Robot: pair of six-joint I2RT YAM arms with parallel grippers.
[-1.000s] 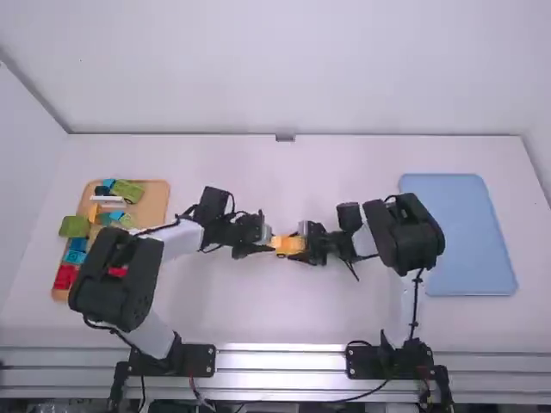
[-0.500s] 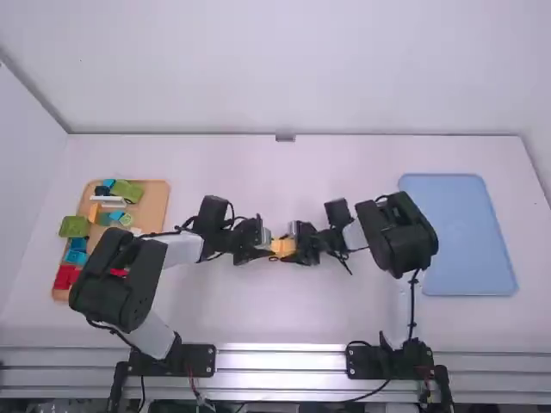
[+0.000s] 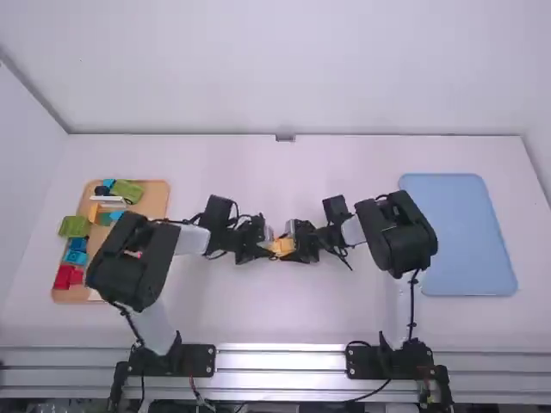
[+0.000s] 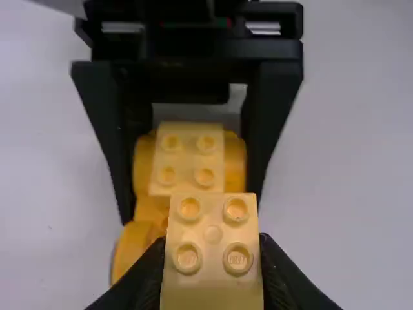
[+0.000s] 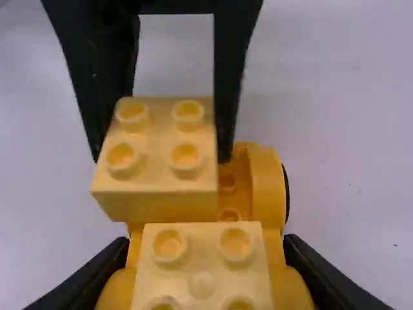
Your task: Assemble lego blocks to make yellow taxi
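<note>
Lego block (image 4: 213, 226), yellow and two-by-two, sits pinched in the left end effector (image 5: 161, 152) above the tabletop (image 3: 241, 310); looking offset from the yellow car base (image 5: 266, 194), it may miss the studs. Pushing then could twist that base in the right end effector's (image 4: 190, 208) grip.

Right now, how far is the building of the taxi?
Partly done: one pale yellow block sits on the yellow base. In hand: the right gripper grips this base; the left gripper holds a second pale block at its other end. Left: probably seating that block squarely, because bare studs show beside it.
</note>
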